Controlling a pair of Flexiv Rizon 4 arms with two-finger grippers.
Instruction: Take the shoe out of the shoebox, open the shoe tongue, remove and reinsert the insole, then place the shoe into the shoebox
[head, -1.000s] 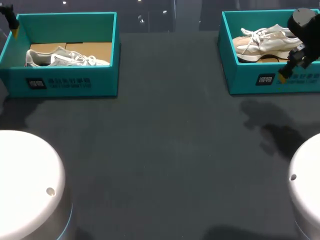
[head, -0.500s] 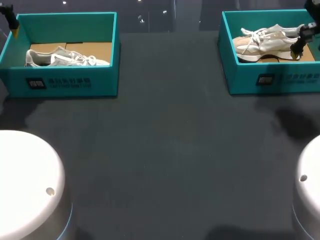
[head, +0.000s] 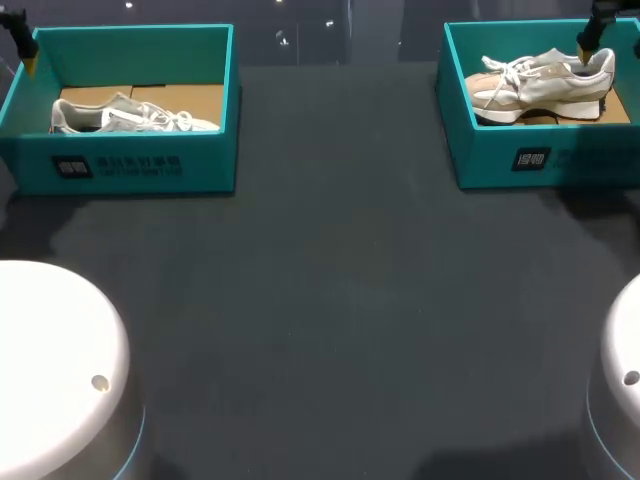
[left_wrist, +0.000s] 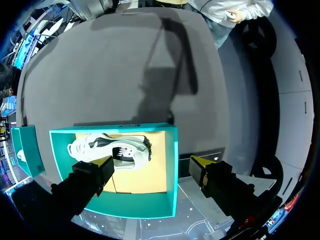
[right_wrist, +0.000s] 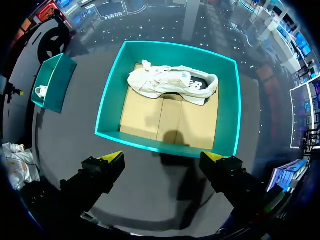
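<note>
the right gripper (right_wrist: 164, 156) hangs high over the right shoebox (right_wrist: 107, 100) with its fingers spread wide, probably drawing back from the shoe to its rest pose. the pale shoe (right_wrist: 170, 85) inside lies on the cardboard liner (right_wrist: 150, 120), along the wall farthest from the fingers. the left gripper (left_wrist: 150, 162), fingers likewise spread and empty, hangs above the left shoebox (left_wrist: 172, 170), where a grey-white shoe (left_wrist: 112, 149) lies along one wall.
</note>
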